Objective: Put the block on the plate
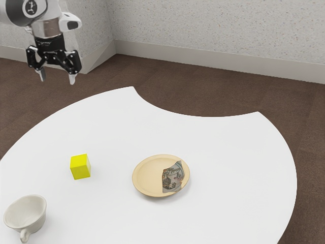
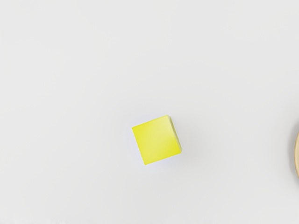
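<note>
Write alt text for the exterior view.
A yellow block sits on a white table, to the view's left of a tan plate with a patterned patch. An off-white cup stands at lower left; a robot arm hangs at upper left, fingers open and empty.

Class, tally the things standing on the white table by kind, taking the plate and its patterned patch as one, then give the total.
Block: 1
Plate: 1
Cup: 1
Total: 3
</note>
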### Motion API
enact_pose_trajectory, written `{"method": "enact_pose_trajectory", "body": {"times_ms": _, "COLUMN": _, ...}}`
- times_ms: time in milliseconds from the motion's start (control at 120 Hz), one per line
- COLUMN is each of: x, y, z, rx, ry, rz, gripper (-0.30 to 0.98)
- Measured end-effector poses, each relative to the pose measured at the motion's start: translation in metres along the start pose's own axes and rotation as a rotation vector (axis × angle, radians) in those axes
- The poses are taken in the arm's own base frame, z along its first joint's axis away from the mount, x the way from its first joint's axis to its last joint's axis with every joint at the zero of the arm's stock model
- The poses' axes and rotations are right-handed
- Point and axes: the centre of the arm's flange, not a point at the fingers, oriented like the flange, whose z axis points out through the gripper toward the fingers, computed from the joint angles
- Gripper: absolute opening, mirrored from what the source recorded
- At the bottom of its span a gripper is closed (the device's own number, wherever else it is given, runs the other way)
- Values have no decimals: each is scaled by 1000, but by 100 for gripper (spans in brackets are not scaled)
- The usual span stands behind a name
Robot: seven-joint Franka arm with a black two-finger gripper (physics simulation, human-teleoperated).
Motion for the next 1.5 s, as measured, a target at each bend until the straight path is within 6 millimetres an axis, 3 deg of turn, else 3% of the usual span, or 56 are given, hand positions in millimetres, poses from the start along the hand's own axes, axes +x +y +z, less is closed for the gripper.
{"method": "enact_pose_trajectory", "body": {"times_ms": 233, "x": 1, "y": -2, "z": 7, "rx": 0, "ry": 0, "rz": -37, "gripper": 69}}
{"method": "enact_pose_trajectory", "body": {"times_ms": 375, "x": 6, "y": -10, "z": 99, "rx": 30, "ry": -107, "rz": -68, "gripper": 69}}
{"method": "enact_pose_trajectory", "body": {"times_ms": 492, "x": 9, "y": -7, "z": 158, "rx": 18, "ry": -146, "rz": -112, "gripper": 69}}
{"method": "enact_pose_trajectory", "body": {"times_ms": 758, "x": -6, "y": -1, "z": 256, "rx": -40, "ry": -199, "rz": -246, "gripper": 69}}
{"method": "enact_pose_trajectory", "body": {"times_ms": 892, "x": 5, "y": -21, "z": 293, "rx": -50, "ry": -201, "rz": -353, "gripper": 69}}
{"method": "enact_pose_trajectory", "body": {"times_ms": 1100, "x": 17, "y": -19, "z": 324, "rx": -51, "ry": -161, "rz": -418, "gripper": 69}}
{"method": "enact_pose_trajectory", "body": {"times_ms": 1500, "x": 23, "y": -4, "z": 353, "rx": -73, "ry": -149, "rz": -484, "gripper": 69}}
